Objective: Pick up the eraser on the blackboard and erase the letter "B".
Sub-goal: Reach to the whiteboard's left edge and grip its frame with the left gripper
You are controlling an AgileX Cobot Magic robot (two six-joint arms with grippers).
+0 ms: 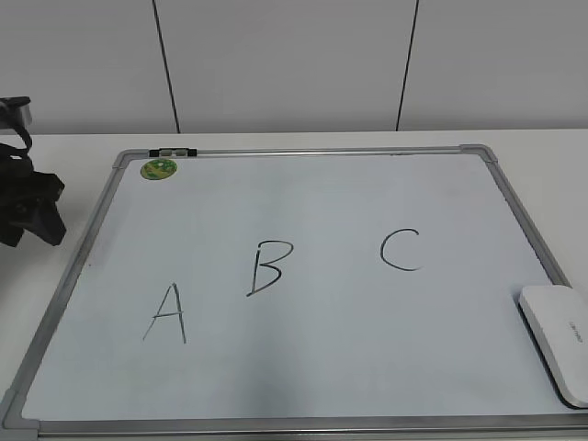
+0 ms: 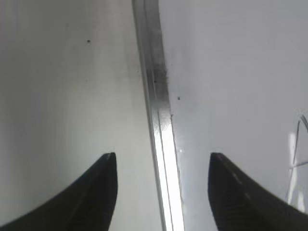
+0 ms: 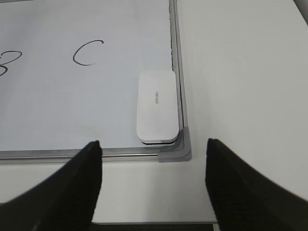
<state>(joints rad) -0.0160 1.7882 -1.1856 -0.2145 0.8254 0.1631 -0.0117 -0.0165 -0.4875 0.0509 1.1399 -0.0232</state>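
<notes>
The blackboard (image 1: 303,197) is a pale whiteboard with a silver frame, lying flat on the table. The black letter "B" (image 1: 268,267) is near its middle, between an "A" (image 1: 167,313) and a "C" (image 1: 401,250). The white eraser (image 1: 559,340) lies in the board's near right corner; it also shows in the right wrist view (image 3: 156,107). My right gripper (image 3: 153,148) is open and empty above the table, short of that corner. My left gripper (image 2: 162,160) is open and empty, straddling the board's left frame (image 2: 155,86); its arm (image 1: 28,207) is at the far left.
A round green magnet (image 1: 158,169) sits at the board's far left corner beside a black clip (image 1: 173,152). A white wall (image 1: 294,64) rises behind the table. Bare white table (image 3: 240,96) lies to the right of the board.
</notes>
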